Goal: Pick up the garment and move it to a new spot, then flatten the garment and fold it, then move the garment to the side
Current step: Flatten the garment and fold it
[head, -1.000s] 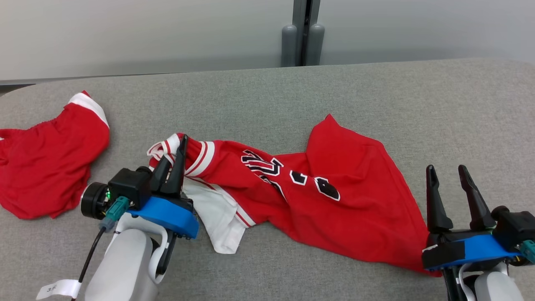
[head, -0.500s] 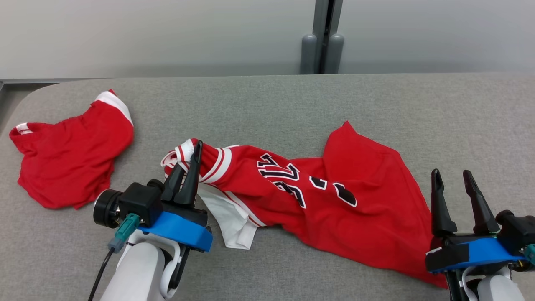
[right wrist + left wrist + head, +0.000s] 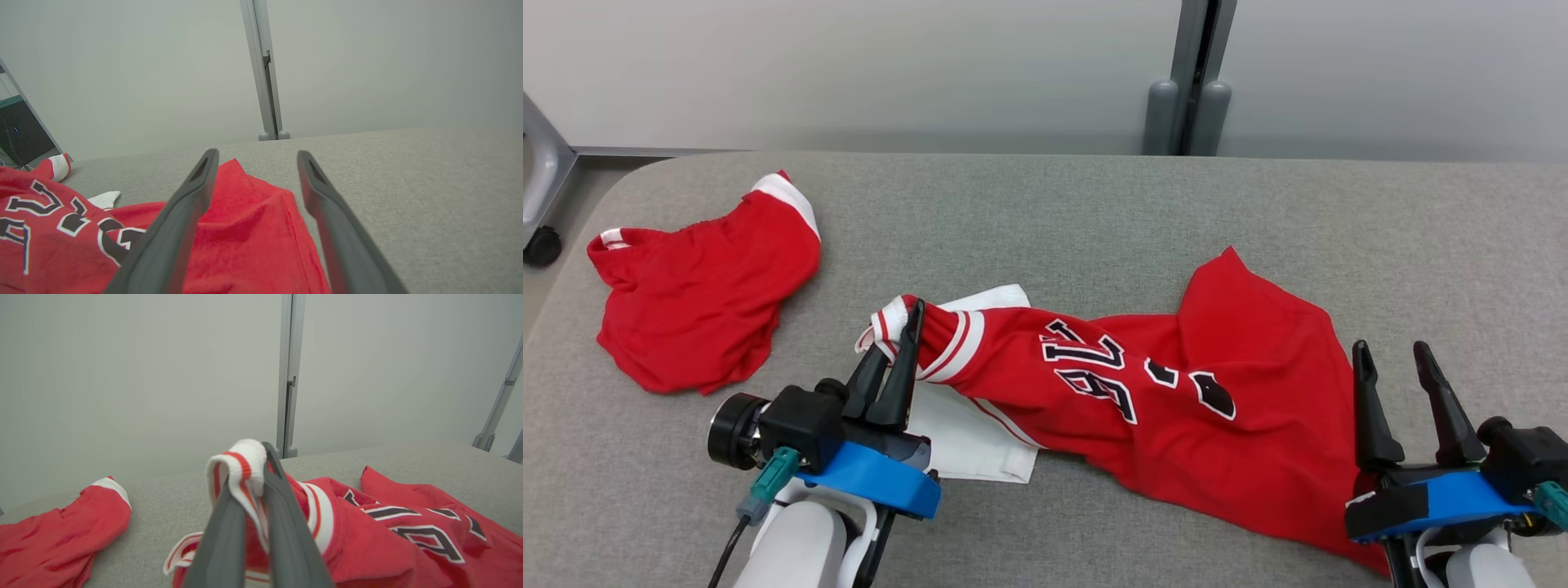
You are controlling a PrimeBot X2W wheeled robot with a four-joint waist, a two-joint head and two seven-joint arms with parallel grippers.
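Grey table: head camera swung, so I discount frame shift. Jersey sprawled centre toward 4 o'clock. Left gripper clamped on its striped trim at 8 o'clock. White lining spread wider than before. Right gripper, 4 o'clock, jaws apart. Flattening underway, I judge.

I see the red jersey lying crumpled and twisted on the grey table, black-and-white lettering facing up. It stretches from its red-and-white striped trim at 9 o'clock, pinched and raised in my left gripper, to the hem at 4 o'clock. White inner fabric shows at 7 o'clock.
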